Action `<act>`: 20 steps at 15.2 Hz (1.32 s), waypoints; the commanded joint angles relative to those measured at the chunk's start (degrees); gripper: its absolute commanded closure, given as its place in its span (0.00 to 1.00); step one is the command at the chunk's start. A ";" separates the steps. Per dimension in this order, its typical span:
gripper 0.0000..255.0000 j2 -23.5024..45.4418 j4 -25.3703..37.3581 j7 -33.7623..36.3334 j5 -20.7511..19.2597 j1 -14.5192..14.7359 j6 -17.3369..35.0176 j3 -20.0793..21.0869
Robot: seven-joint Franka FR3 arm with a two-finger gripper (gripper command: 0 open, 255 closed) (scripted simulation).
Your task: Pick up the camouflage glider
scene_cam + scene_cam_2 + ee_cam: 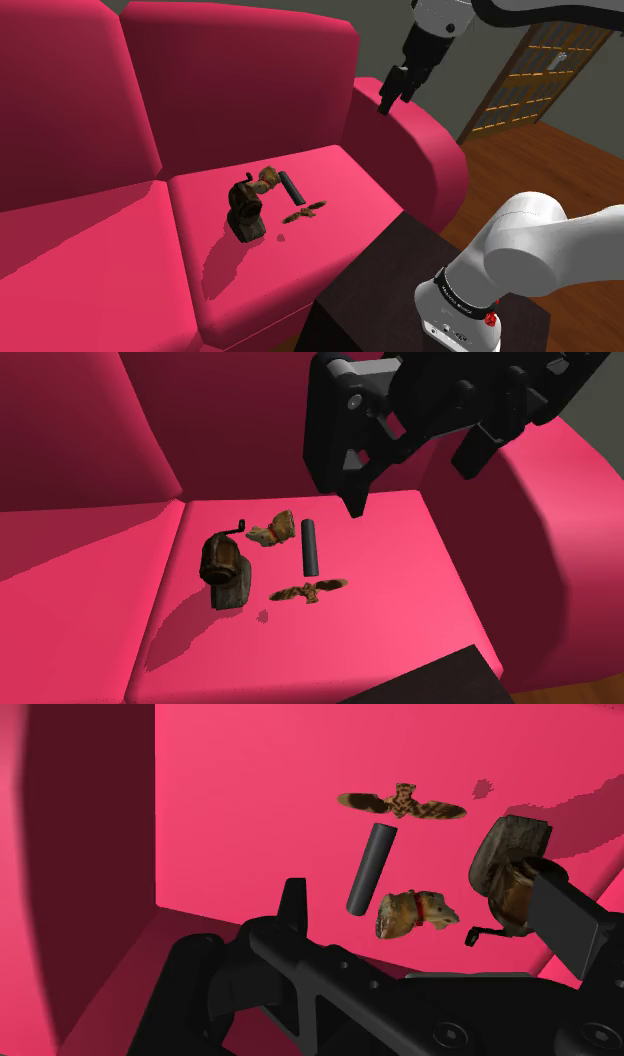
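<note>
The camouflage glider (302,212) (308,591) (402,804) is small and mottled brown, and lies flat with its wings spread on the pink sofa's seat cushion (330,240). My black gripper (394,98) (412,492) (420,889) hangs open high above the cushion, near the armrest and well clear of the glider. Nothing is between its fingers. A dark cylinder (292,186) (309,546) (371,867) lies right next to the glider, on the backrest side.
A brown crank grinder (245,210) (224,569) (510,869) and a small tan figure (266,180) (272,532) (413,912) share the cushion. The sofa armrest (420,140) rises beside them. The dark stand (400,270) sits in front, and a wooden door (540,70) is behind.
</note>
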 commanded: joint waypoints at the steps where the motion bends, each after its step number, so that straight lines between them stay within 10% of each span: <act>1: 0.00 0.00 0.00 0.00 0.00 0.00 0.00 0.00; 20: 0.00 26.11 -14.04 29.67 6.75 -6.84 36.10 6.62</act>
